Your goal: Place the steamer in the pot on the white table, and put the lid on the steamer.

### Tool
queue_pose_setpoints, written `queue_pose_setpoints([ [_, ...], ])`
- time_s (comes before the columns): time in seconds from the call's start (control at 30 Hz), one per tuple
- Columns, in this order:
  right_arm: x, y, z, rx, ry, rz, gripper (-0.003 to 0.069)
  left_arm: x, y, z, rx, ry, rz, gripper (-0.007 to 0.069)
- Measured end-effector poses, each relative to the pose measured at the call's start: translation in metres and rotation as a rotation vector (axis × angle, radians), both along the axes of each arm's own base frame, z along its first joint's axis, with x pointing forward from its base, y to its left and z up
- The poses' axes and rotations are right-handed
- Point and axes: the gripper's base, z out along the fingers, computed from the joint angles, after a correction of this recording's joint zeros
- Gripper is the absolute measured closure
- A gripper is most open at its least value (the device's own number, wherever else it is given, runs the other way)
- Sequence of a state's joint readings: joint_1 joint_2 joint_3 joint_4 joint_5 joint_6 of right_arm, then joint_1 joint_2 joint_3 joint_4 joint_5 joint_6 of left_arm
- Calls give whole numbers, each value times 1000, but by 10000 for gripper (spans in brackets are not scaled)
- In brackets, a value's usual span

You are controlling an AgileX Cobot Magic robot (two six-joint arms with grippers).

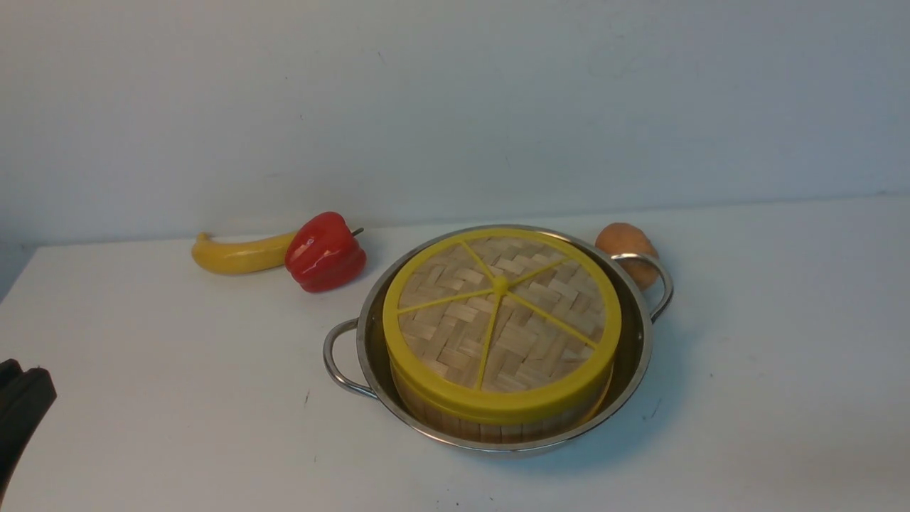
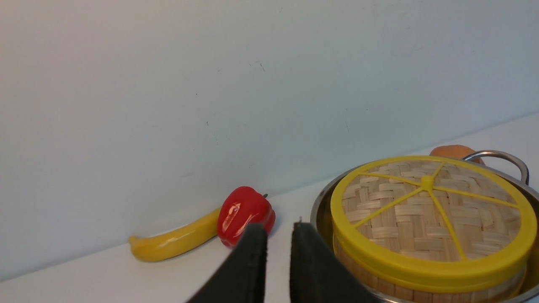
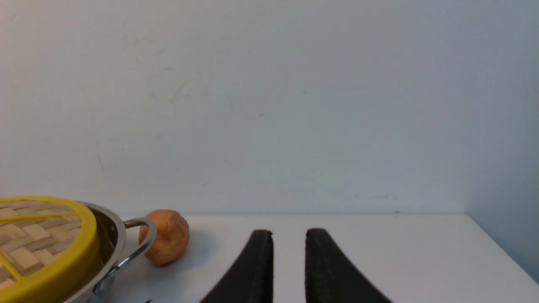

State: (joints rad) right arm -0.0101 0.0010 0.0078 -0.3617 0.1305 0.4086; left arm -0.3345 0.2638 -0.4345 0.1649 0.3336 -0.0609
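On the white surface (image 1: 178, 398) before a pale wall (image 1: 455, 107), I see the lidded steamer in its pot (image 1: 647, 348), my left claw (image 2: 278, 229) and right claw (image 3: 289, 235) both parted

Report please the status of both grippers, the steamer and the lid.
Left gripper and right gripper open, holding nothing. Steamer inside pot, lid on top. Nothing seen blocking.
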Motion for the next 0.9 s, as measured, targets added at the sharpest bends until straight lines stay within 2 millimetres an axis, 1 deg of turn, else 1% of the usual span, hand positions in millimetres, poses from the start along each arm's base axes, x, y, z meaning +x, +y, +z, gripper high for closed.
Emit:
queue_pose_setpoints([
  [0.17,0,0,-1,56,1,3,507,0,0,0,1,3,1,533],
  [0.7,0,0,-1,68,2,4,469,-1,1,0,7,-1,4,520],
  [0.8,0,0,-1,68,4,3,463,-5,5,1,17,-28,46,519],
  [0.87,0,0,-1,68,4,3,456,-11,12,-2,15,-55,142,510],
  [0.9,0,0,-1,68,5,3,454,-12,13,-4,14,-57,156,508],
])
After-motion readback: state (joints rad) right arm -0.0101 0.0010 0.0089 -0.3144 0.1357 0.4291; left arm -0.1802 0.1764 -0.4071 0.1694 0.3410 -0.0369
